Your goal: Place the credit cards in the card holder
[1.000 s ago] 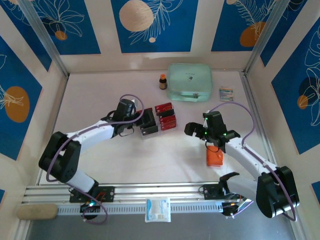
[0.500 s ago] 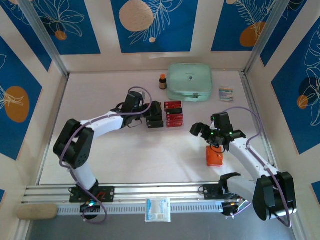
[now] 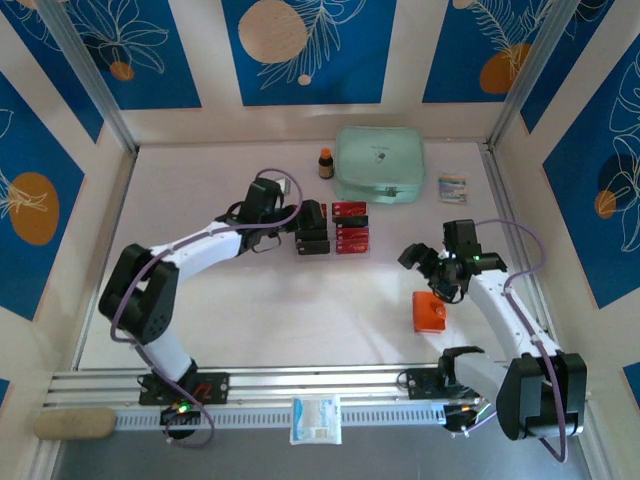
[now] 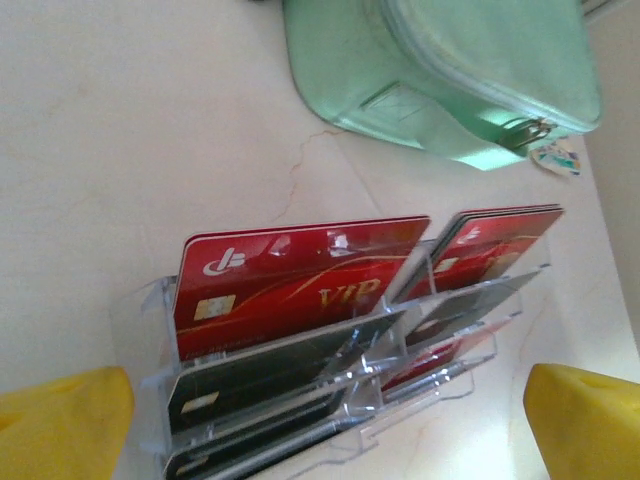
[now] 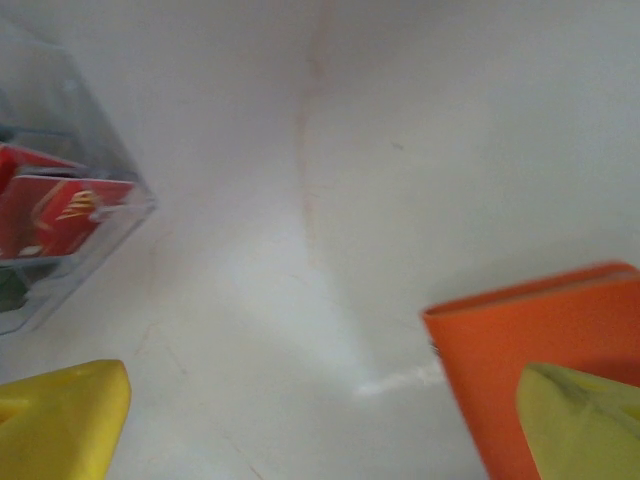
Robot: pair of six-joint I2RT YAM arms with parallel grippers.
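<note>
Top view: the released left claw point(image 3: 312, 232) has the red and black credit cards point(image 3: 350, 227) just before it; the right claw point(image 3: 432, 275), also spread wide, hovers by the small orange wallet point(image 3: 430, 312). Left wrist: cards stand in a clear plastic tray point(image 4: 150, 310) between its fingers point(image 4: 60, 425). Right wrist: the wallet lies under one yellow finger point(image 5: 575, 420)

Pale table point(image 3: 200, 300) carries a clear plastic card tray point(image 4: 146, 318), squarish orange wallet point(image 3: 430, 312), mint-green zip pouch point(image 3: 379, 163), small brown bottle point(image 3: 326, 163), little packet point(image 3: 453, 187).
</note>
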